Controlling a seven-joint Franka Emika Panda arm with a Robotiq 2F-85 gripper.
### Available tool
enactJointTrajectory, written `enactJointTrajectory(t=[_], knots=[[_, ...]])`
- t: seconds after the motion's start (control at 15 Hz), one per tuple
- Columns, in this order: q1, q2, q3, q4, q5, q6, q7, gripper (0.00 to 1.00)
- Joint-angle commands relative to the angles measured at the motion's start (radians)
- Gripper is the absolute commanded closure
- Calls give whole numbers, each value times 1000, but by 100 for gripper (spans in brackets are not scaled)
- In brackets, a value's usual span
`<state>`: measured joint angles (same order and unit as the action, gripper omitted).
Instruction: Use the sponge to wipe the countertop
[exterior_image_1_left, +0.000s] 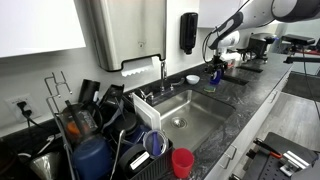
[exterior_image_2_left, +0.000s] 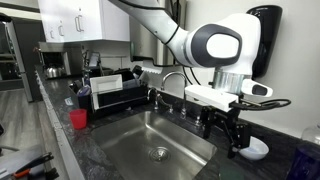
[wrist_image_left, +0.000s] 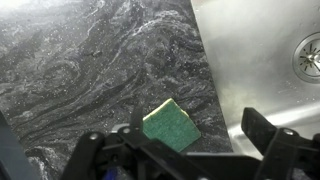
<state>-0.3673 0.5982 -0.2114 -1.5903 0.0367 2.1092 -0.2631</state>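
Note:
A green sponge (wrist_image_left: 170, 125) with a yellow edge lies tilted on the dark speckled countertop (wrist_image_left: 90, 60), just beside the steel sink's rim. My gripper (wrist_image_left: 197, 127) is low over it with its fingers wide apart. The sponge sits between them, close to the left finger and well clear of the right one. In both exterior views the gripper (exterior_image_1_left: 215, 70) (exterior_image_2_left: 232, 135) hangs over the countertop (exterior_image_1_left: 240, 88) at the far side of the sink in the first and at its right side in the second. The sponge is visible below the fingers in the first.
The steel sink basin (wrist_image_left: 260, 50) with its drain (wrist_image_left: 308, 55) lies right of the sponge. A white bowl (exterior_image_2_left: 255, 148) stands close to the gripper. A faucet (exterior_image_2_left: 175, 80), a dish rack (exterior_image_2_left: 110, 95) and a red cup (exterior_image_2_left: 78, 118) are further along.

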Motion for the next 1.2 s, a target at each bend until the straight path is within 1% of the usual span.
enactJointTrajectory(t=[0.0,0.33,0.8,0.87,0.93,1.13], knots=[[-44,86,27,101,21,-33,-13,0],[-71,172,40,195,21,-44,-11,0],[-87,243,53,288,17,-54,-11,0],[-88,251,54,297,17,-53,-11,7],[-88,260,55,309,15,-54,-11,26],[-88,276,60,330,12,-55,-11,48]])
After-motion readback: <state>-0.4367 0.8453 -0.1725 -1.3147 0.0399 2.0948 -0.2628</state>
